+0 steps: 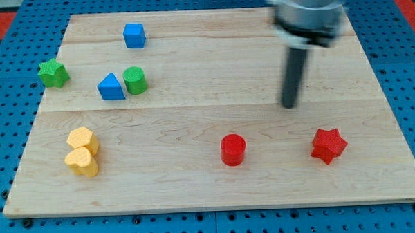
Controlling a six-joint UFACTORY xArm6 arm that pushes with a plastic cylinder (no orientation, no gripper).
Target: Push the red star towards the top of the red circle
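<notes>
**Blocks and tip on the wooden surface**

Nearest the camera, two yellow blocks (82,152), shapes apparently hexagon and heart, touch far to the view's left of my tip (289,104). The red star (329,145) lies below-right of my tip, the red circle (233,149) below-left, both well apart from it. My tip, a plain rod end effector with nothing to clamp, touches no block.

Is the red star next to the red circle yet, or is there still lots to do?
Not yet. Nothing looks done: the red star block sits well to the view's right of the red circle block, level with it and apart from it. In hand: my tip is above and left of the star, not touching. Left: get behind the star and push it to the circle's top.
</notes>
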